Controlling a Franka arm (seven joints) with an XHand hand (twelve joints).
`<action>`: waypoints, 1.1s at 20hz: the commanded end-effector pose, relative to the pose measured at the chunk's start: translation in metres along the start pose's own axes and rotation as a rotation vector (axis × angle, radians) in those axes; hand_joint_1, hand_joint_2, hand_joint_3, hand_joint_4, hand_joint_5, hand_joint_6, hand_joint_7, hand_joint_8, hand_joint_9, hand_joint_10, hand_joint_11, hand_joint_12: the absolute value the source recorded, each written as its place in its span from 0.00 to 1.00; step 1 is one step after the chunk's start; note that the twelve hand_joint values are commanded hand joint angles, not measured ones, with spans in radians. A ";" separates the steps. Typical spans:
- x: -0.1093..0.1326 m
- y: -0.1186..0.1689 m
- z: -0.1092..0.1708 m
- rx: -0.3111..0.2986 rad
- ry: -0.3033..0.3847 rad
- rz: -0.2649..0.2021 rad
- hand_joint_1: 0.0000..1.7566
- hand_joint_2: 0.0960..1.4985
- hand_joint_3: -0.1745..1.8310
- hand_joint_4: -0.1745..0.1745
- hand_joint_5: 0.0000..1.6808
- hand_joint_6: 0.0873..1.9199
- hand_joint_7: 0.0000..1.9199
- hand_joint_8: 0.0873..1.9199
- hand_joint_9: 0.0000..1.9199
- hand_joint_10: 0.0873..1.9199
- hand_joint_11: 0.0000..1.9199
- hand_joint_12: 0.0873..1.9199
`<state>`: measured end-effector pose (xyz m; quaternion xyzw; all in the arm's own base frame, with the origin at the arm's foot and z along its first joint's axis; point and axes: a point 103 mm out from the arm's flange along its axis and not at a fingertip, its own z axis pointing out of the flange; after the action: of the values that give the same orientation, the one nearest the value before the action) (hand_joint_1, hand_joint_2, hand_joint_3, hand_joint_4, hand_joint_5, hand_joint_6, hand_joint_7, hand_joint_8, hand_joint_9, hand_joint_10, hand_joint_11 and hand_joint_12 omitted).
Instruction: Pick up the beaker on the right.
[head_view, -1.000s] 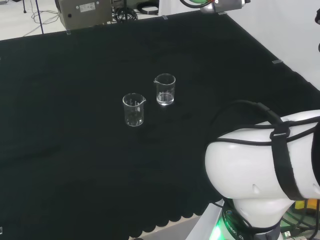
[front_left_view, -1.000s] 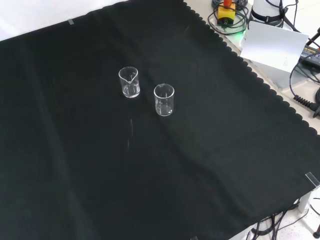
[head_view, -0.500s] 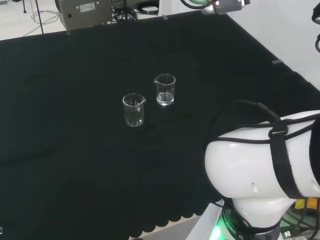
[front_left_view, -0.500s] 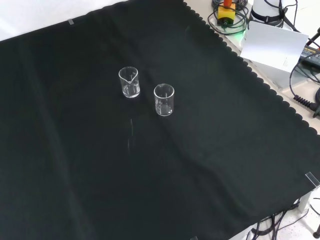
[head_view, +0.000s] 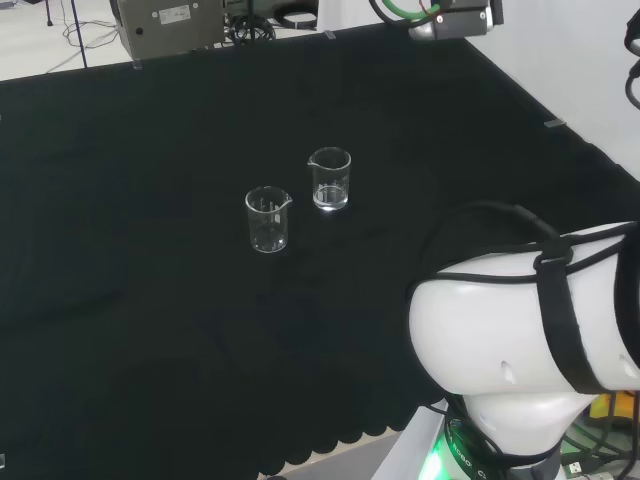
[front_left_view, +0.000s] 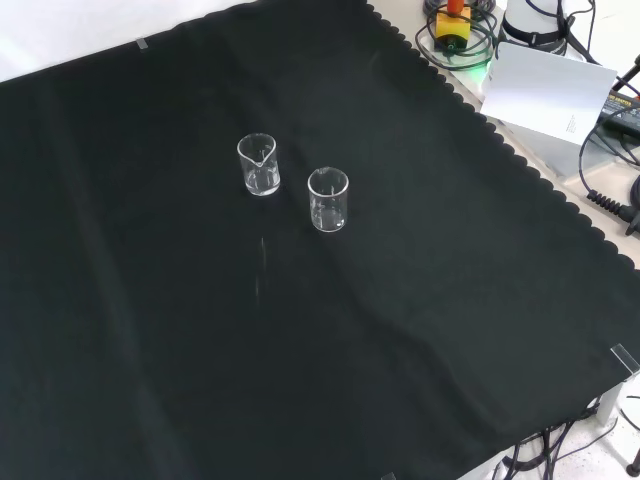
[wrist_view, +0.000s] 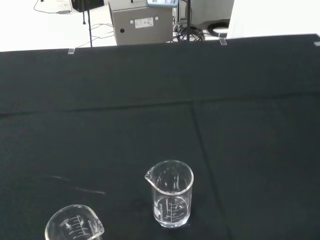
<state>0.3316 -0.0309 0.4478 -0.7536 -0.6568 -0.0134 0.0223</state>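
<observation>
Head view: right beaker (head_view: 329, 179) stands upright mid-cloth, with the second beaker (head_view: 267, 219) near at its 8 o'clock. Hand's fingers: cannot tell. Risk: the neighbour is close enough that a wide approach could clip it.

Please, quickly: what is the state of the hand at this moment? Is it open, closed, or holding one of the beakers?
Hand: open or closed cannot be told. Both beakers stand free on the black cloth, so it holds neither.
</observation>
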 end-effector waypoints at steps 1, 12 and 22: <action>-0.029 0.039 0.047 0.015 0.057 0.001 0.10 0.84 0.21 0.48 0.17 0.00 0.04 0.22 0.10 0.33 0.00 0.67; -0.050 0.095 0.131 0.072 0.119 -0.018 0.21 0.72 0.19 0.48 0.17 0.00 0.05 0.25 0.13 0.34 0.00 0.67; -0.047 0.123 0.199 0.166 0.193 -0.055 0.32 0.62 0.17 0.47 0.17 0.00 0.06 0.27 0.13 0.34 0.00 0.67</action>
<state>0.4223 -0.0786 0.2808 -0.7343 -0.6672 -0.0180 0.1237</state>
